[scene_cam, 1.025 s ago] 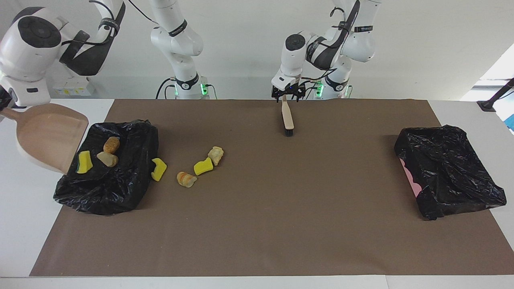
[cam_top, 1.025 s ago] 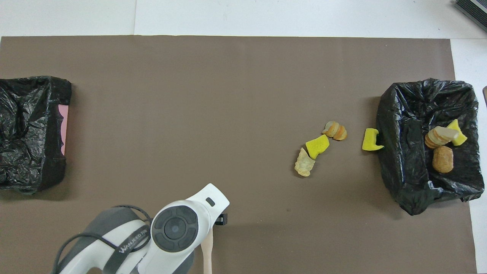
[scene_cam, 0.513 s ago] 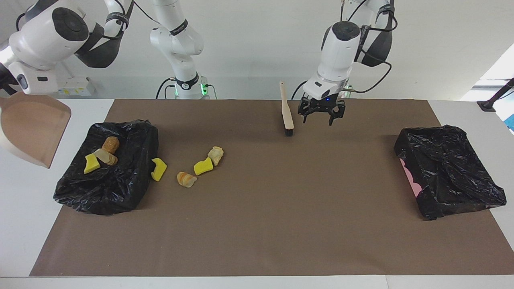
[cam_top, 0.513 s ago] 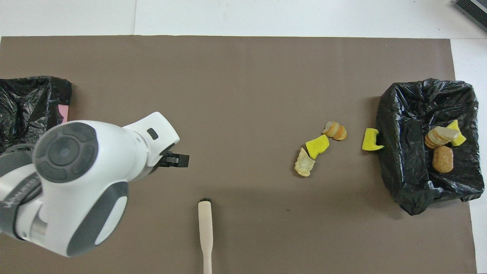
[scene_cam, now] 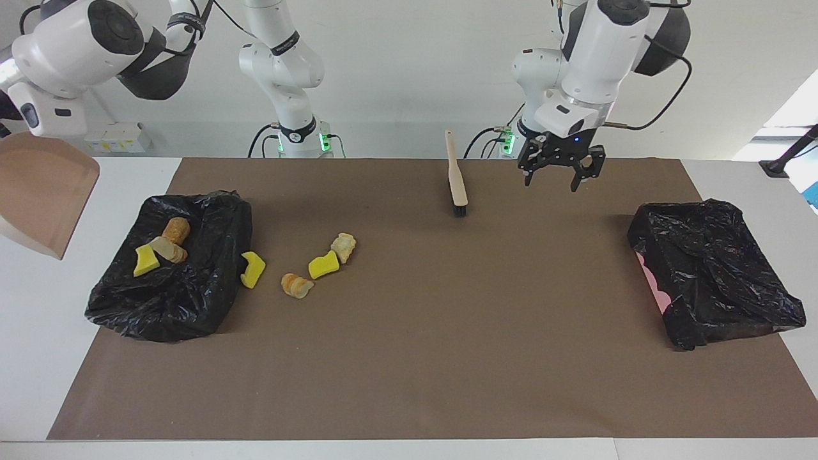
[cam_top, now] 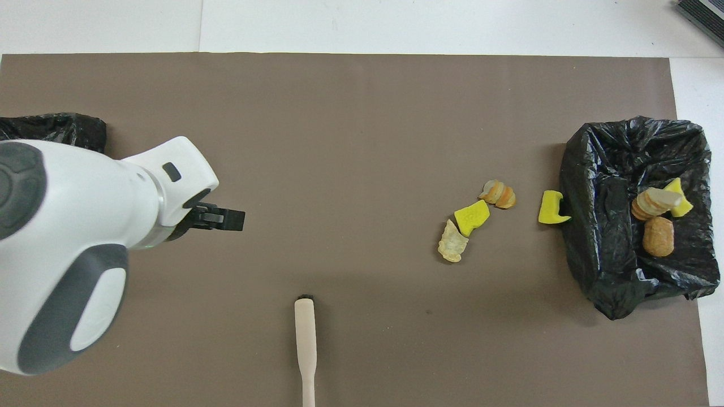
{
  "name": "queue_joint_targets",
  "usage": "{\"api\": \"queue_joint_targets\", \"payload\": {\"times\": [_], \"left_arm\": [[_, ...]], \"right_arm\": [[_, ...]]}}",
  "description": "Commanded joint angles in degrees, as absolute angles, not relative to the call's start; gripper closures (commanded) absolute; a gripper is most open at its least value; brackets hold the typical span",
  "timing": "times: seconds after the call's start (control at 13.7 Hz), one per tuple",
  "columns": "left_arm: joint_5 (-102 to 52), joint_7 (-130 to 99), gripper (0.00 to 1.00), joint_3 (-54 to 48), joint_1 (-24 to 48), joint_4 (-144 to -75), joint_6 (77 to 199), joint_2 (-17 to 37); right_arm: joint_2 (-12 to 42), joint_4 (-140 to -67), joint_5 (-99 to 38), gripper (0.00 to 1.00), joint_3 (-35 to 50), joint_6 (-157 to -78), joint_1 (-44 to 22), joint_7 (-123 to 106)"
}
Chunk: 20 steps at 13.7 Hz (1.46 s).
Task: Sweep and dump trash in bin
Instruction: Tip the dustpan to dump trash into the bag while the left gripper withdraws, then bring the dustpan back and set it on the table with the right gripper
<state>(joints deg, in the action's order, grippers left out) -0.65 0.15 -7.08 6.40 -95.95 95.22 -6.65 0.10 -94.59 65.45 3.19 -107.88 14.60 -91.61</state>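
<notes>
Dustpan emptied, four pieces to go

Right gripper (scene_cam: 7, 131) (at frame's edge) grips the dustpan (scene_cam: 45, 191) raised beside the bin (scene_cam: 211, 300); left gripper (scene_cam: 555, 172) hangs spread, empty, brush (scene_cam: 456, 179) standing free.

Light was bright, even and diffuse, seemingly from above. In the facing view a window glared white toward the left arm's end, well apart from the left gripper (scene_cam: 557, 174), which hung sharply focused over the brown mat (scene_cam: 409, 358). Shadows were soft: a faint one lay on the mat under that gripper, darker ones hugged the black bin bags (scene_cam: 172, 268). In the overhead view the left arm's casing (cam_top: 62, 249) loomed large and slightly soft beside the claw. The bags' plastic showed small glints.
</notes>
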Motion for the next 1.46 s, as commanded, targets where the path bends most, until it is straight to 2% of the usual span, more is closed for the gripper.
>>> {"api": "queue_joint_targets", "payload": {"times": [0.0, 0.37, 0.73, 1.17, 1.39], "left_arm": [[0.3, 2.2, 0.00, -7.7, 2.5, -89.7, 89.4, -4.9], [0.3, 8.0, 0.00, -6.8, -1.8, -83.4, 82.9, -3.1], [0.4, 10.5, 0.00, -6.2, -4.0, -83.5, 82.4, -3.4], [0.4, 10.5, 0.00, -6.0, -4.9, -83.5, 82.9, -3.3], [0.4, 10.7, 0.00, -3.8, -3.1, -83.5, 83.1, -3.3]], "right_arm": [[-1.3, -96.7, 60.6, 1.00, 3.8, -107.8, 14.9, -90.5], [-0.6, -97.4, 52.5, 1.00, 3.8, -108.4, 13.9, -90.3], [-0.6, -98.3, 41.4, 1.00, 3.8, -107.8, 12.5, -88.7], [2.4, -98.9, 26.9, 1.00, 3.8, -107.6, 7.0, -79.7], [3.6, -100.4, 21.5, 1.00, 3.8, -107.6, 3.2, -69.6]]}}
